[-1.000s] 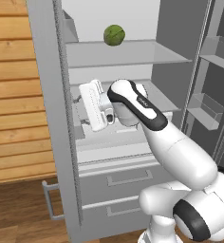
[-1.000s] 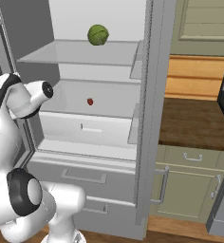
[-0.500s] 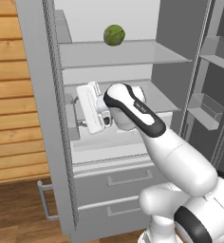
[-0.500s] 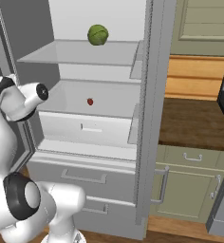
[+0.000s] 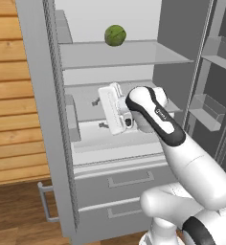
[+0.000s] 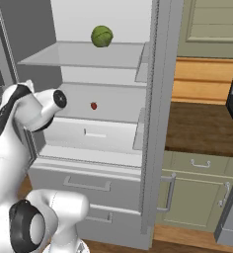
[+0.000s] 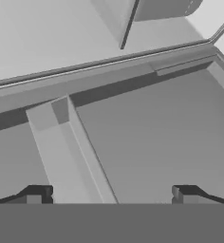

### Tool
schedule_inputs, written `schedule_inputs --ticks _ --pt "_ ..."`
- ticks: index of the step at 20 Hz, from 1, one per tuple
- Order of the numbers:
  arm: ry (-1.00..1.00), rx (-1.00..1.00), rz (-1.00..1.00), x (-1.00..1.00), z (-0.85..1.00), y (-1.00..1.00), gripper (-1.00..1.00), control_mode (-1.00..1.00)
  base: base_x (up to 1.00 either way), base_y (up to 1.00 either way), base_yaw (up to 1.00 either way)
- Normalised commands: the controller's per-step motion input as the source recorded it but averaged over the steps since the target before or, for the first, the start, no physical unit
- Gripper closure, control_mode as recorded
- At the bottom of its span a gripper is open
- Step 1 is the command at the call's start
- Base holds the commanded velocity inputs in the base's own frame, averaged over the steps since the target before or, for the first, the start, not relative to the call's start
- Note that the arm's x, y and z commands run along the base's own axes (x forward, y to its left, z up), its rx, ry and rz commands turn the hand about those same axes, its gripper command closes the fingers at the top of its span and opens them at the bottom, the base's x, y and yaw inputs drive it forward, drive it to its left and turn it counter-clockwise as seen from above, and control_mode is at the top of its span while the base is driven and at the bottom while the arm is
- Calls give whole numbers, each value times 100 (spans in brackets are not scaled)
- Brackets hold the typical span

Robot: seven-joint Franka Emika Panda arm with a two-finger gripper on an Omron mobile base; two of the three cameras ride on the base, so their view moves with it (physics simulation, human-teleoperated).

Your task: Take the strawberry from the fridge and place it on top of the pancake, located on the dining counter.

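Jaws spread wide, the gripper (image 7: 111,193) is hovering in front of the fridge (image 6: 153,123), seemingly left of the strawberry (image 6: 94,105).

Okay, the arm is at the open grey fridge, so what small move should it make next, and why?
Probably swing the open gripper sideways toward the tiny red strawberry on the white middle shelf. Its finger tips are spread with nothing between them, and the hand view faces bare grey fridge panels, so the hand likely isn't aimed at the berry.

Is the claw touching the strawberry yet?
Apart. In the hand view the claw fingertips stand wide with nothing between them; the right base view shows the strawberry lying alone on its shelf.
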Motion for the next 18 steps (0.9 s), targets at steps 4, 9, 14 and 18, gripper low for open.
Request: schedule_inputs --ticks 4,9,14,18 --pt "0 -43 7 -1 -1 -100 -100 -100 0 0 0" --pt "0 -57 6 -10 -10 -99 -100 -100 0 0 0" --pt "3 -81 15 -10 -29 -71 -100 -100 0 0 0" --pt "-6 -53 25 -68 -51 -54 -100 -100 0 0 0"
